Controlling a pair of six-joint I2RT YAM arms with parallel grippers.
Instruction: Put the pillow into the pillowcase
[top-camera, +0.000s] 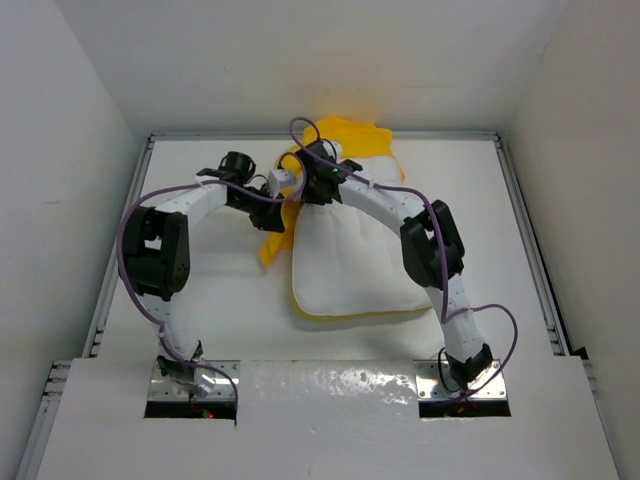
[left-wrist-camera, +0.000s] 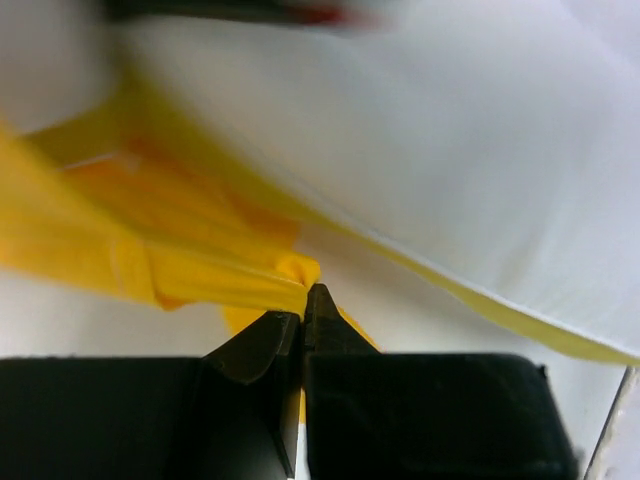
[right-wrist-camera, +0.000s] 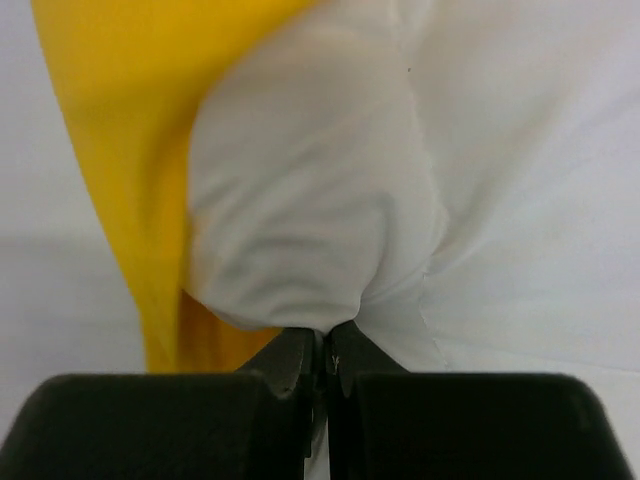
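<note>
The white pillow (top-camera: 350, 265) with a yellow edge band lies in the middle of the table. The yellow pillowcase (top-camera: 350, 138) is bunched at the pillow's far end, with a strip (top-camera: 272, 243) trailing down its left side. My left gripper (top-camera: 286, 182) is shut on a fold of the pillowcase (left-wrist-camera: 200, 270) at the pillow's far left corner. My right gripper (top-camera: 318, 185) is shut on a pinch of the pillow's white fabric (right-wrist-camera: 300, 230), beside the yellow cloth (right-wrist-camera: 120, 130). The two grippers are close together.
White walls enclose the table on three sides. A metal rail (top-camera: 525, 230) runs along the right edge and another along the left (top-camera: 115, 270). Purple cables (top-camera: 300, 130) loop over both arms.
</note>
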